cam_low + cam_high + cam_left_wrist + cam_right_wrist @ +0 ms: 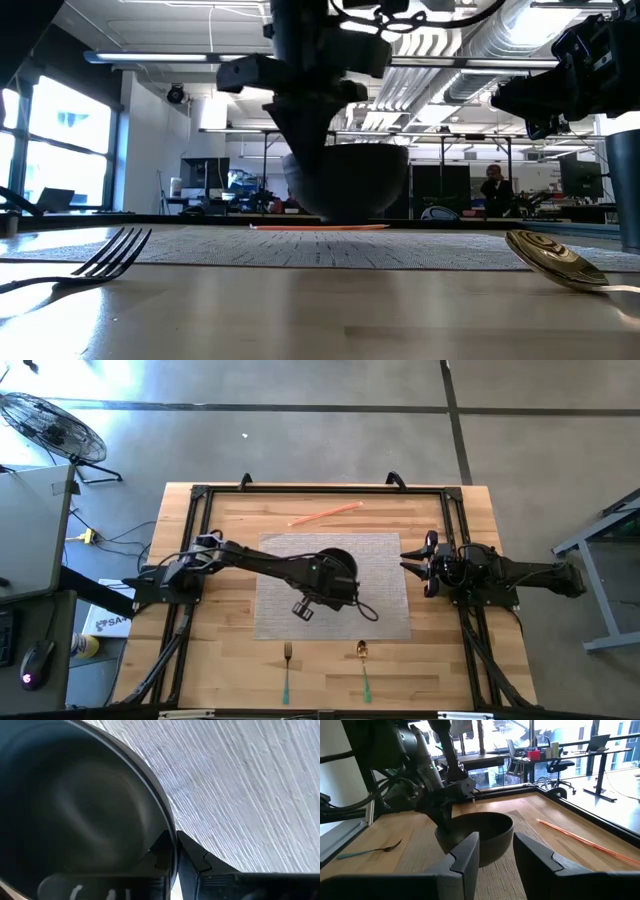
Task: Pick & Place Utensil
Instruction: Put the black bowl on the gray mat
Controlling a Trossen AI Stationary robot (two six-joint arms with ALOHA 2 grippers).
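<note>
A fork (287, 658) and a gold-bowled spoon (362, 658), both with teal handles, lie flat on the wood near the table's near edge, below the grey placemat (380, 600). In the low view the fork (100, 260) is left and the spoon (555, 262) right. My left gripper (175, 852) is over the middle of the placemat, shut on a dark bowl (343, 563). My right gripper (408, 560) waits open at the placemat's right edge and touches nothing. My left gripper holds the dark bowl by its rim (169, 832), one finger (159, 854) inside the bowl and the other (195, 862) outside. It comes from above, pointing down. The bowl (345, 180) stands upright; whether its base rests on the placemat or hangs just above it, I cannot tell.
An orange stick (325, 513) lies on the wood beyond the placemat's far edge. A black frame rail (320, 490) runs round the table top. Bare wood lies left of the placemat and around the two utensils.
</note>
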